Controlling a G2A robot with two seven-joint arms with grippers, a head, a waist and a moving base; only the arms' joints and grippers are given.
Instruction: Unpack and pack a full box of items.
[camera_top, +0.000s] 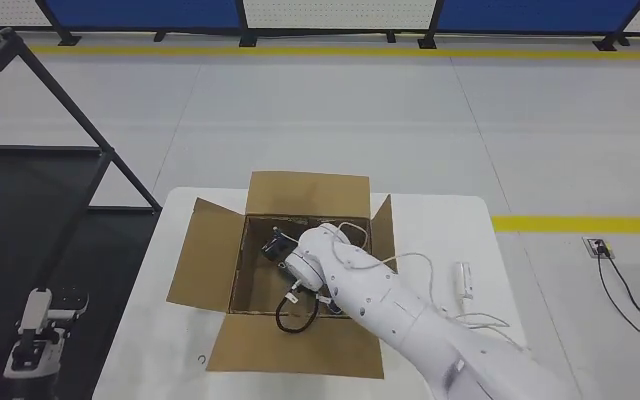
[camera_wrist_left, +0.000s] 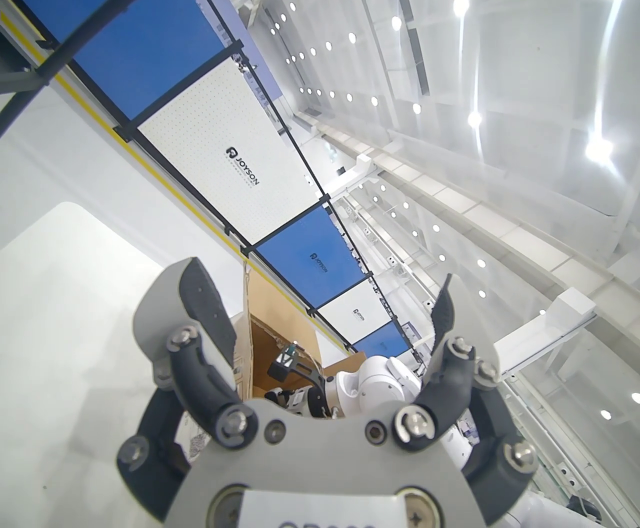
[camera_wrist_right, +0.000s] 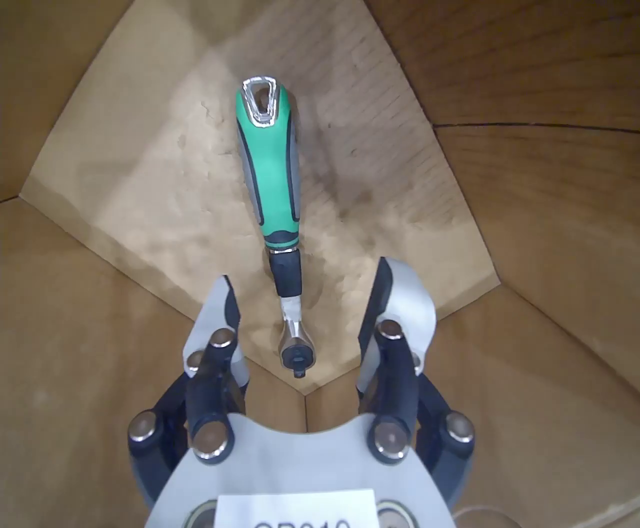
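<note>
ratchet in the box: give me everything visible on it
The ratchet lies flat on the bare floor of the cardboard box, alone there. The grip is green with grey panels and looks like rubbery plastic, ending in a chrome cap with a hanging hole. A black collar and a short chrome neck lead to a round head with its dark square drive facing up. The head end sits near a box corner, below the open right gripper, which does not appear to touch it.

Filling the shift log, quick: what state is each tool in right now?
Left tool: open, empty.
Right tool: open inside the brown cardboard box, above the green-and-grey-handled ratchet wrench, not gripping it.
</note>
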